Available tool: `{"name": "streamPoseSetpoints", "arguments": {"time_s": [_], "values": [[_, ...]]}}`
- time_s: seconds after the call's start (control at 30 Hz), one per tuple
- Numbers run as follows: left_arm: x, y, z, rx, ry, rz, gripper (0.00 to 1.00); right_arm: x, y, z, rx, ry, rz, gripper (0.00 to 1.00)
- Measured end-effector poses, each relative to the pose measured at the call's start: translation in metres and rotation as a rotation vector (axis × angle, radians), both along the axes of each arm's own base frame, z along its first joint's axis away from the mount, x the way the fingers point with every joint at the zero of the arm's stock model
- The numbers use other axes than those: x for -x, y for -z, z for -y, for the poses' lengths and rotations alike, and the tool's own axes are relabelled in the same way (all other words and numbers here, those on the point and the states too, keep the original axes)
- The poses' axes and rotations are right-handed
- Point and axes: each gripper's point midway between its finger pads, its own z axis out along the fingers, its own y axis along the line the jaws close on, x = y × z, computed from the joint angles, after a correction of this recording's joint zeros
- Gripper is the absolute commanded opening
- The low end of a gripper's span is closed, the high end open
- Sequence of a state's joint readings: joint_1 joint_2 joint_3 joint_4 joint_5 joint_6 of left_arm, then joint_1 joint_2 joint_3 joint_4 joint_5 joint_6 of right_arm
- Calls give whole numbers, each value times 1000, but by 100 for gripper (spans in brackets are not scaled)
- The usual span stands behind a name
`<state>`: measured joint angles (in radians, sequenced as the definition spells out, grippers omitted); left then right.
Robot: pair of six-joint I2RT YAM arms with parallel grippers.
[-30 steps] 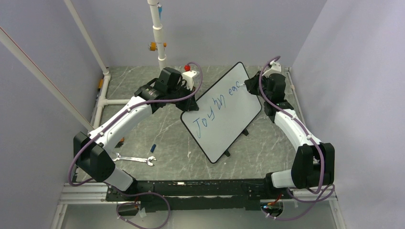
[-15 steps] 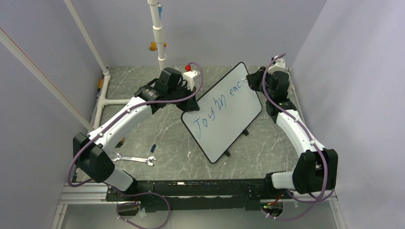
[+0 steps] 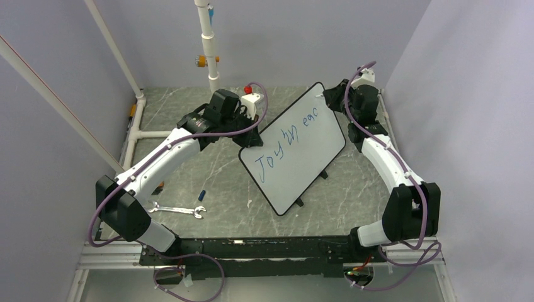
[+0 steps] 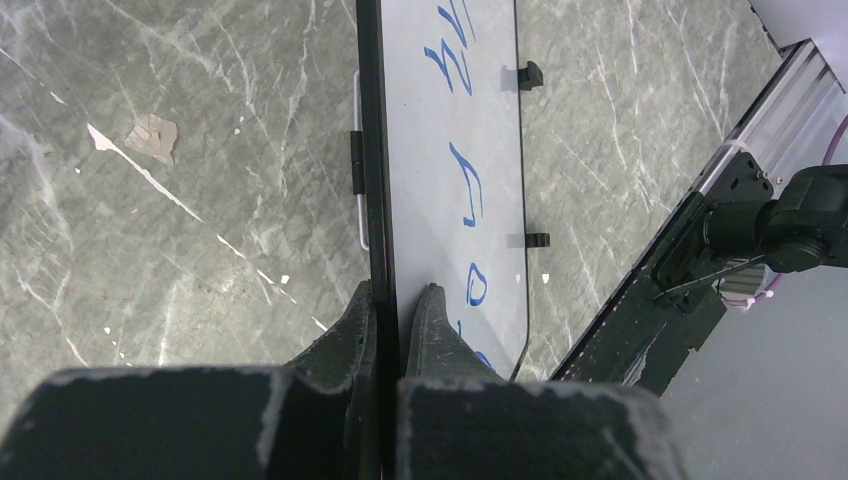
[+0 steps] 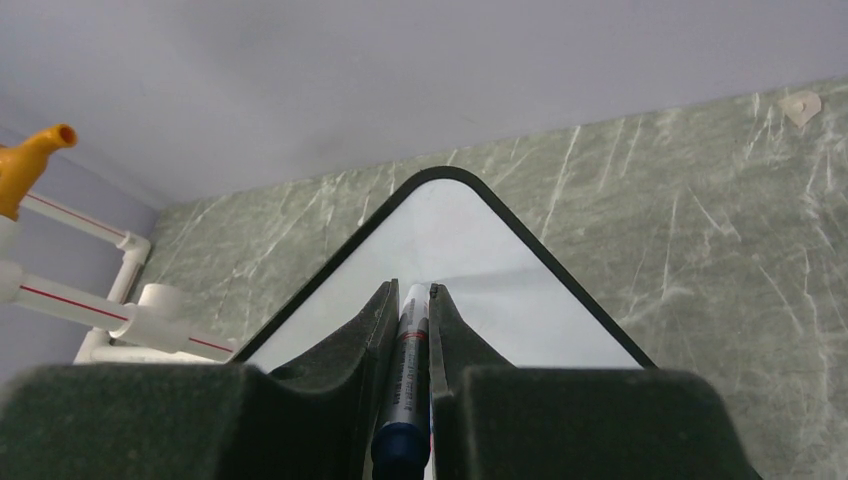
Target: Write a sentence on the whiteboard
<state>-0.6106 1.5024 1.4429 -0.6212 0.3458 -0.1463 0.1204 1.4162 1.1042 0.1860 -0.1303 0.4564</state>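
Note:
The whiteboard (image 3: 302, 157) lies tilted on the table, its far corner toward the back right. Blue writing (image 3: 286, 139) on it reads "Joy in eac". My left gripper (image 3: 247, 136) is shut on the board's left edge; in the left wrist view its jaws clamp the black rim (image 4: 378, 200) with the blue letters (image 4: 467, 195) beside them. My right gripper (image 3: 330, 95) is at the board's far corner, shut on a grey marker (image 5: 409, 372) with a blue end. The marker points at the white corner (image 5: 450, 240); its tip is hidden.
A wrench (image 3: 176, 209) and a small blue cap (image 3: 201, 194) lie at the front left. White pipes (image 3: 211, 50) stand at the back, with a red-topped white piece (image 3: 249, 94) behind the left gripper. Walls enclose the table.
My right gripper has moved with the marker from beside the letters "eac" up and back to the board's far corner. The left arm and board have stayed put.

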Motion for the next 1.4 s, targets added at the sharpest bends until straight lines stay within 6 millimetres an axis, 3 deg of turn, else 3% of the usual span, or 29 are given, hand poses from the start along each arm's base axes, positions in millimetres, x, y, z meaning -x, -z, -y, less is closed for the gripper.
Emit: {"name": "streamPoseSetpoints", "arguments": {"time_s": [0.6,1.1,1.4], "values": [[1,1,-1,-6,-3,-5,0,1,22,1,9,0,-43,0],[1,3,-2,-10,-6,-10,0,27,57,6,15,6,-99,0],[1,3,-2,-10,-6,-10,0,28,57,5,12,6,-100,0]]}}
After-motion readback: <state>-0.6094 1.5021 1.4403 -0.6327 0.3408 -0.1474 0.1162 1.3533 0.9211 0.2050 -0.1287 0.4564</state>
